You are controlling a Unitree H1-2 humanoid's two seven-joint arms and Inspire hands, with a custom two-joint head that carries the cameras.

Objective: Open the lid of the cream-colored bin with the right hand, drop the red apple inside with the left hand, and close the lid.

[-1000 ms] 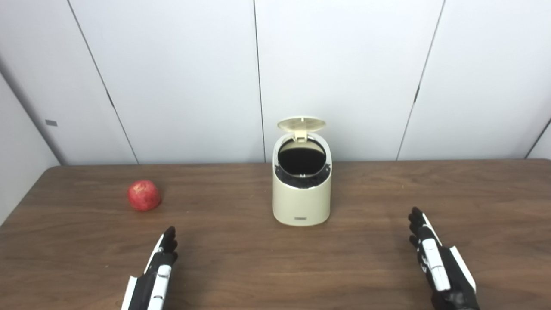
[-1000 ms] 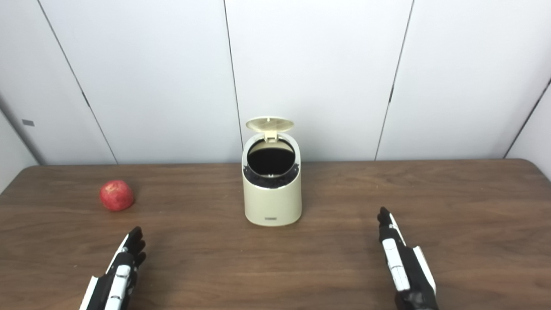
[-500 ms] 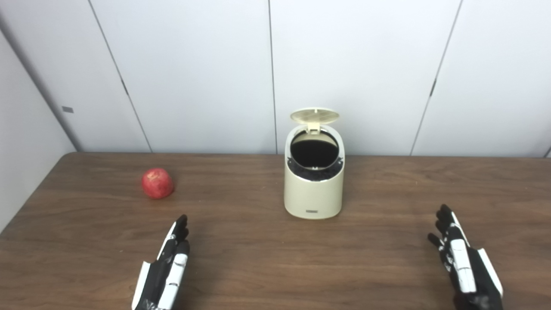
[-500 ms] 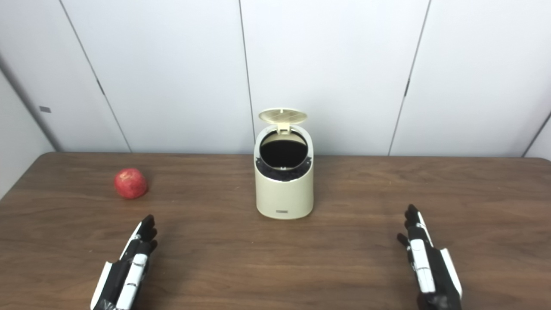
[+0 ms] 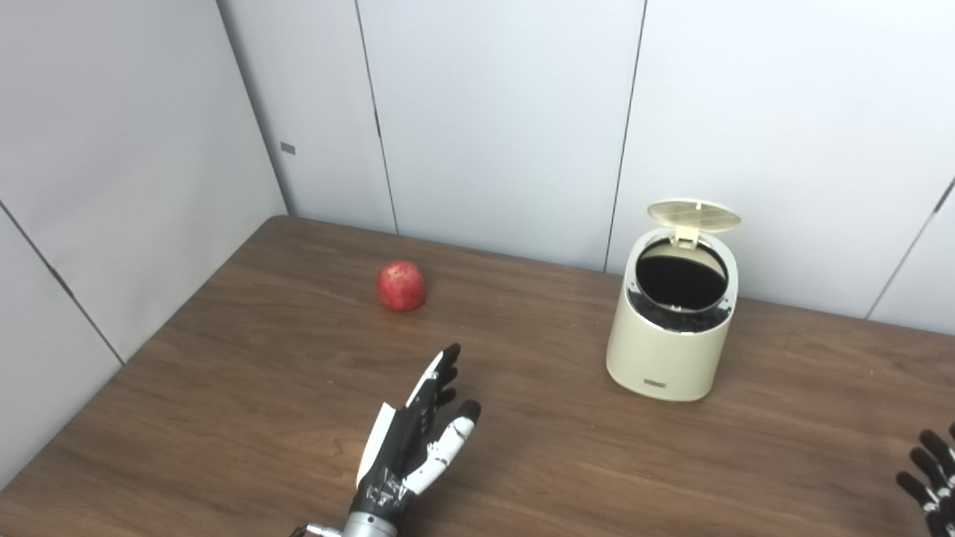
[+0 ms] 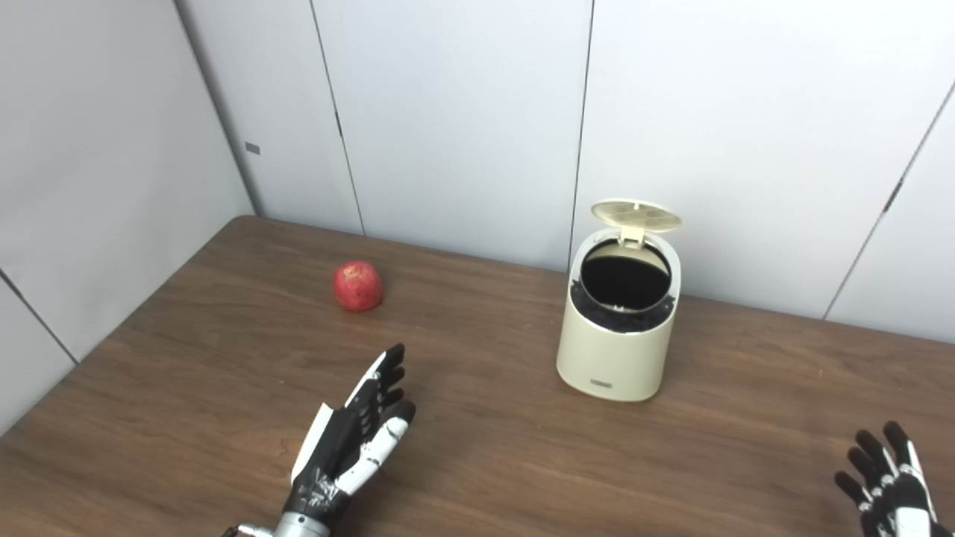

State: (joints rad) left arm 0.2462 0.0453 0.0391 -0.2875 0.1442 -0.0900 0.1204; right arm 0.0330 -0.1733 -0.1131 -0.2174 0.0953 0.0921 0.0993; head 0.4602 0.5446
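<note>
Lying left of bin: apple.

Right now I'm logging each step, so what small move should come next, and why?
Probably the left hand reaching forward to the red apple. The bin has its lid already up, the apple lies untouched on the table, and that hand is open and empty.

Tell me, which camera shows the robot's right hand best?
The right eye view: there the right hand shows its spread fingers and part of the palm in the bottom right corner. The left eye view catches only a few fingertips of it at the picture's edge. It holds nothing.
</note>
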